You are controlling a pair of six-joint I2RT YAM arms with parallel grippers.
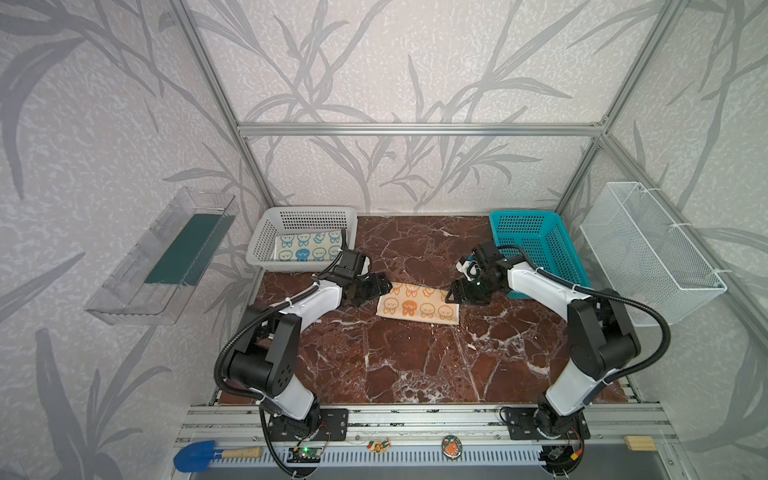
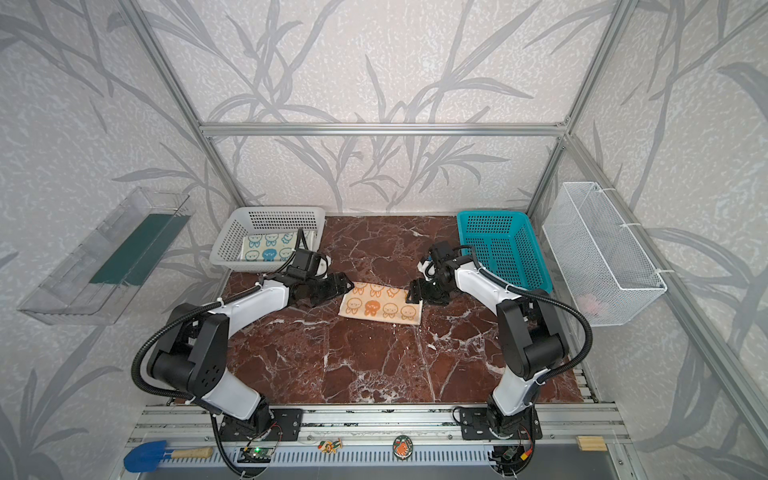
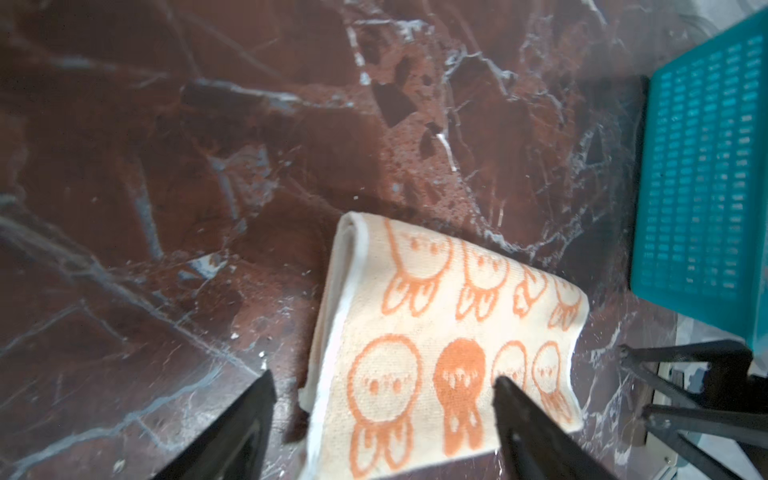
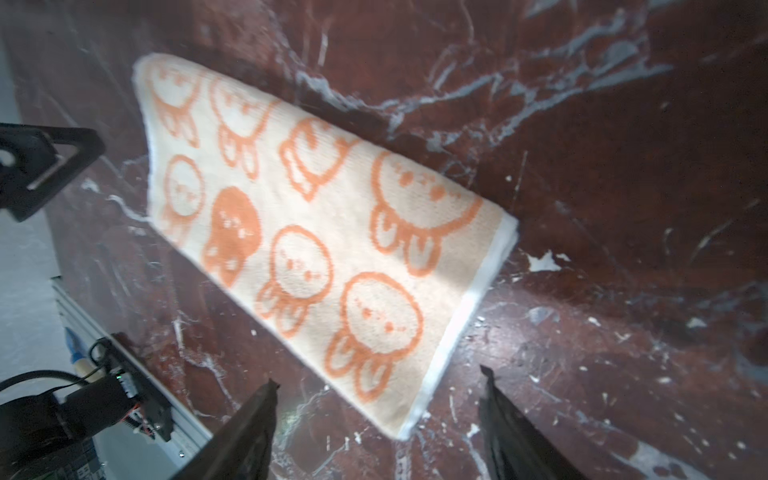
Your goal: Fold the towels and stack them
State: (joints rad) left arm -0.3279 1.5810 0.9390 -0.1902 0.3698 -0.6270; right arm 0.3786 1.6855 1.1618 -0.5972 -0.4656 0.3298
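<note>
Both top views: left claw (image 1: 385, 289) and right claw (image 1: 452, 294), both spread, flank towel (image 1: 417, 308); teal basket (image 1: 555, 249) behind.

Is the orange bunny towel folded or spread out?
Folded. The towel shows two stacked layers along its white-edged end.

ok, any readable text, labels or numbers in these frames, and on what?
None readable.
Orange-bunny towel: bunny prints only, no lettering.
Blue-bunny towel in the white basket: prints only.
Round badge at the front: too small to read.
Circuit board: markings too small to read.
</note>
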